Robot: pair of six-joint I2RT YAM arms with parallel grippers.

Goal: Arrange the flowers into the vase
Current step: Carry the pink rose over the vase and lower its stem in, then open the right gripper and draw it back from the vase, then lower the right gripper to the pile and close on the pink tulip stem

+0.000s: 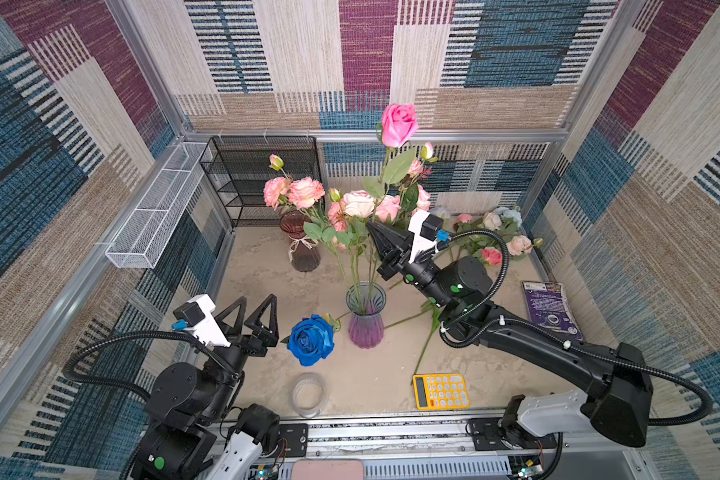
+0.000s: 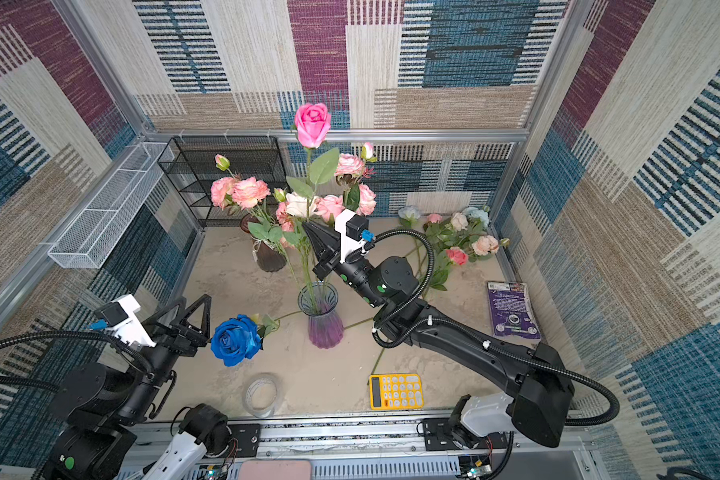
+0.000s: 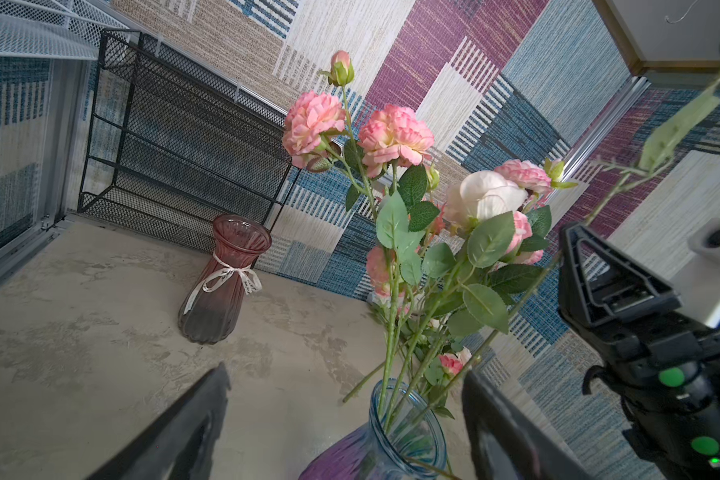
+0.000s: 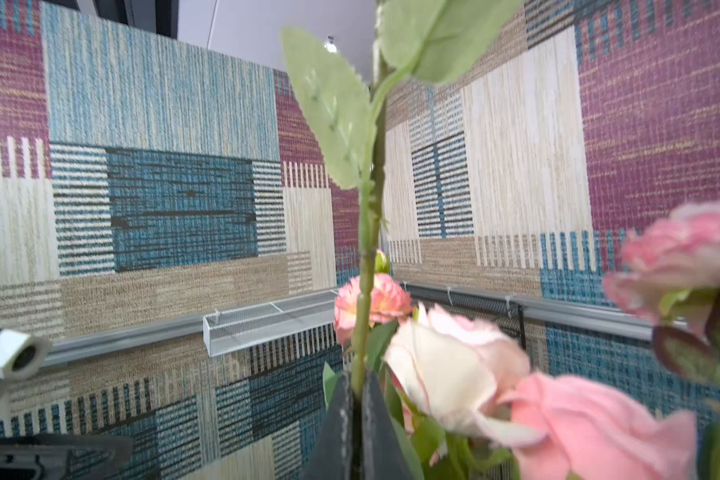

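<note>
The right gripper point(image 1: 371, 226) is pressed together on the green stem of a tall bright pink rose point(image 1: 399, 124). It holds the rose upright above the ribbed blue-and-purple glass vase point(image 1: 366, 320), where several pink and white roses point(image 1: 358, 203) stand. The left gripper point(image 1: 256, 300) hangs spread wide just beside a deep blue rose point(image 1: 311, 340) lying on the beige table point(image 1: 262, 270). More pale roses point(image 1: 493, 237) lie in the table's far right corner.

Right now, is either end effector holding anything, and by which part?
The right end effector is shut on the tall pink rose, pinching its green stem below the leaves. The left end effector is open and holds nothing.
</note>
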